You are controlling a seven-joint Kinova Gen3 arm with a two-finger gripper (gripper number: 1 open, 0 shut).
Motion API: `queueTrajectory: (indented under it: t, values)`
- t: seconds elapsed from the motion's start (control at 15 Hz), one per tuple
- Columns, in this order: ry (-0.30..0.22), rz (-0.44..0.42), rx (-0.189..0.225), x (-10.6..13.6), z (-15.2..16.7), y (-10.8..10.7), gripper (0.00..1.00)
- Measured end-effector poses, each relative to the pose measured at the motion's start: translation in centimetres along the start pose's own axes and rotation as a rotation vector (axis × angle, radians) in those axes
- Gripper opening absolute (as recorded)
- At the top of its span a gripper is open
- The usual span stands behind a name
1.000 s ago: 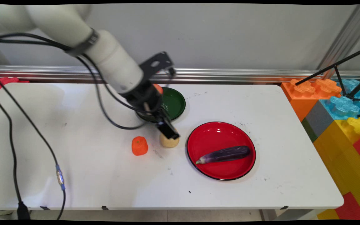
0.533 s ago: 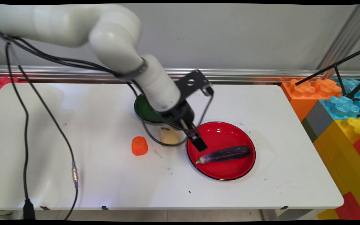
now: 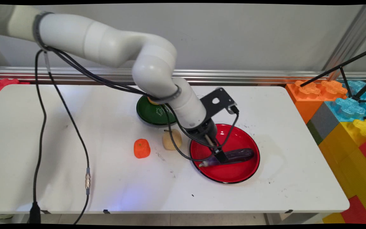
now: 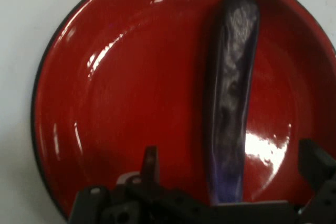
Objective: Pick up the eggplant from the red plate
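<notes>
— Where was your gripper [image 3: 220, 156]?

— Low over the red plate [image 4: 131, 87], my fingers [image 4: 150, 164] spread wide, one on each side of the eggplant [image 4: 231, 98] and clamping nothing. The eggplant lay across the plate.

— And around it?

— Left of the plate on the white table [image 3: 106, 178] stood an orange piece [image 3: 141, 148], then a yellowish lump [image 3: 171, 139]. Farther back sat a green plate [image 3: 155, 113] with something orange on its far rim.

A purple eggplant [image 3: 232, 156] lies on a glossy red, black-rimmed plate [image 3: 233, 173] beneath the black pincer [image 3: 220, 156].
</notes>
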Motion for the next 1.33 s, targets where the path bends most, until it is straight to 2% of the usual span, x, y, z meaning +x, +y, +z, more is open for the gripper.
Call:
queueTrajectory:
  t: [0.67,1.07,1.13,1.33]
  values:
    - [0.005,0.016,0.003,0.4,4.0,0.1,1.0]
    - [0.009,0.03,-0.001,0.4,5.3,0.2,1.0]
    - [0.01,0.033,-0.002,0.4,5.5,0.3,0.0]
    - [0.009,0.04,-0.006,0.3,5.7,0.3,0.0]
